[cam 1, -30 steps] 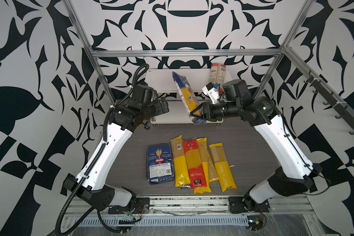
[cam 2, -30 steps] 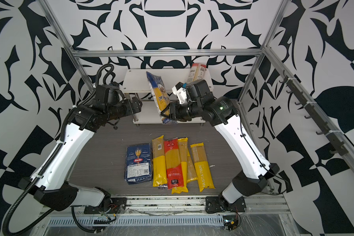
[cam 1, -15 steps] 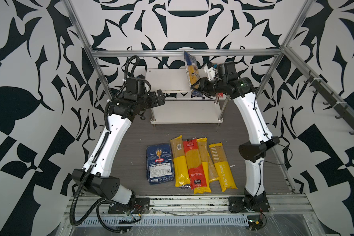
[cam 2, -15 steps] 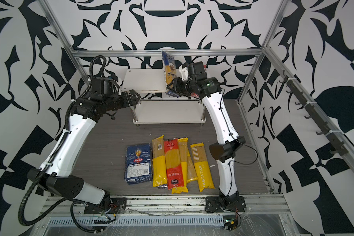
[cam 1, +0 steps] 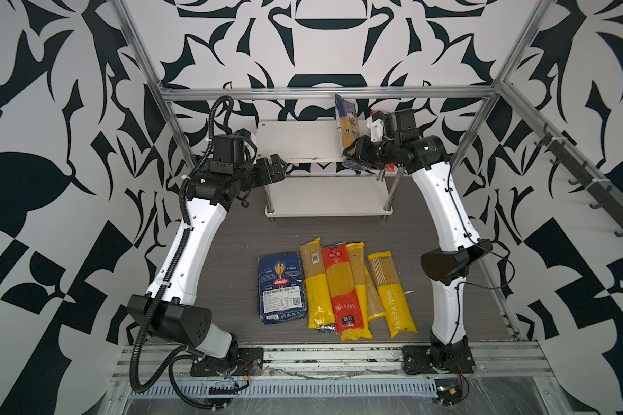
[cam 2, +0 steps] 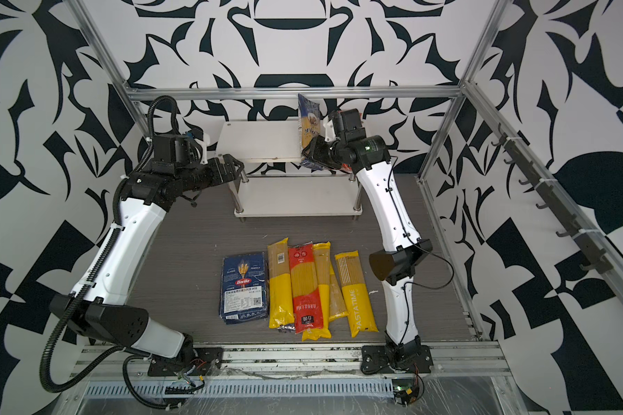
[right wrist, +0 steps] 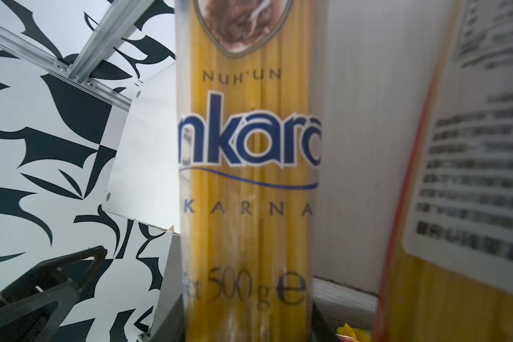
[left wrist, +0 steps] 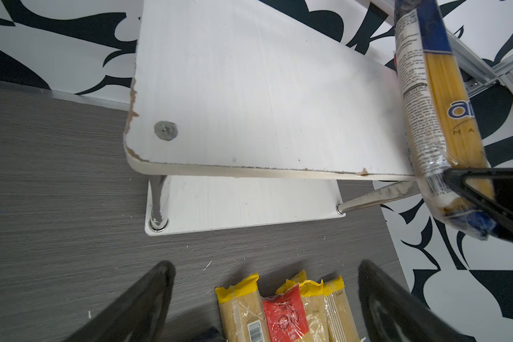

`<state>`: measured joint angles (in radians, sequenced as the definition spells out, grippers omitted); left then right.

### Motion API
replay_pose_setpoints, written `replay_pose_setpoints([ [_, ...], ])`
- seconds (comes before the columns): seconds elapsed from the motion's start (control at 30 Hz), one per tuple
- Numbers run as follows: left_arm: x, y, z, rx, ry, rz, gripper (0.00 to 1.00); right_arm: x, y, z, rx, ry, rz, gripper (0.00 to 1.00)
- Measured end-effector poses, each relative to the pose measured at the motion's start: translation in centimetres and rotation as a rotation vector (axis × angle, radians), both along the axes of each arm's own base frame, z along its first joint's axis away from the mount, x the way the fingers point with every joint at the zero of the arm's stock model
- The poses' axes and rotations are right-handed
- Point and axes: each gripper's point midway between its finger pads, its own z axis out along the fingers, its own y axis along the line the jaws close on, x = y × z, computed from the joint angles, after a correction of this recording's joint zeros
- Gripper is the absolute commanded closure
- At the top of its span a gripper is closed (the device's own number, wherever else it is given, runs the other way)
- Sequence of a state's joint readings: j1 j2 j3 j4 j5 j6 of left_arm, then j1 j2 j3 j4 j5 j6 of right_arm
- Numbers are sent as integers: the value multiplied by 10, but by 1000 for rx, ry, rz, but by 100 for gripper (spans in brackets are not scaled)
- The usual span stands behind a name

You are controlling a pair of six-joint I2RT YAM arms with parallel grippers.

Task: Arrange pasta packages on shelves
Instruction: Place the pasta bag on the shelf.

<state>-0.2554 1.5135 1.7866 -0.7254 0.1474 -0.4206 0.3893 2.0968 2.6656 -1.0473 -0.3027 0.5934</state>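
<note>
My right gripper (cam 1: 353,152) (cam 2: 312,152) is shut on the lower end of a blue and yellow spaghetti bag (cam 1: 346,122) (cam 2: 308,118) (right wrist: 249,177). The bag stands nearly upright at the front edge of the shelves' top board (cam 1: 295,140) (left wrist: 249,88), right of its middle. My left gripper (cam 1: 276,169) (left wrist: 265,266) is open and empty at the board's front left corner. On the table lie a wide blue Barilla pack (cam 1: 281,287), yellow bags (cam 1: 315,287) and a red bag (cam 1: 340,287). Another pack (right wrist: 471,177) stands close beside the held bag.
The lower board (cam 1: 324,197) is bare. Aluminium frame bars (cam 1: 324,92) run just behind and beside the shelves, close to the bag's top end. Patterned walls close the cell on three sides. Dark table (cam 1: 428,222) shows between the shelves and the packs.
My right arm carried the spaghetti bag from in front of the shelves back to the top board's right half and stood it upright. My left gripper stayed open near the left corner.
</note>
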Motion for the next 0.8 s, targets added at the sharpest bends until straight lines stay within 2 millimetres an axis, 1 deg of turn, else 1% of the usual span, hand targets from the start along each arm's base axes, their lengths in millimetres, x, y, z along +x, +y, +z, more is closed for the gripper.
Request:
replay_pose_setpoints([
  [0.07, -2, 0, -2, -4, 6, 1, 1, 1, -1, 0, -7, -3, -6, 100],
  [0.1, -2, 0, -3, -7, 8, 1, 1, 1, -2, -1, -9, -2, -7, 98],
  [0.17, -5, 1, -4, -14, 12, 7, 1, 0, -2, -1, -13, -3, -5, 69],
  [0.2, -7, 2, -5, -17, 15, 10, 1, 0, -2, -1, -16, -5, -3, 59],
  [0.27, -11, 3, -7, -24, 22, 15, 1, 0, -2, -2, -21, -5, -1, 50],
  [0.4, -21, 6, -10, -36, 29, 24, 1, 1, -5, 1, -33, -23, -10, 39],
  [0.53, -32, 10, -8, -40, 19, 33, 1, -1, -11, 19, -38, -84, -16, 37],
  [0.73, -47, 17, -8, -40, 8, 53, 1, -14, -18, 62, -1, -195, -19, 36],
  [0.8, -51, 19, -8, -40, 6, 61, 1, -17, -20, 74, 11, -224, -20, 35],
])
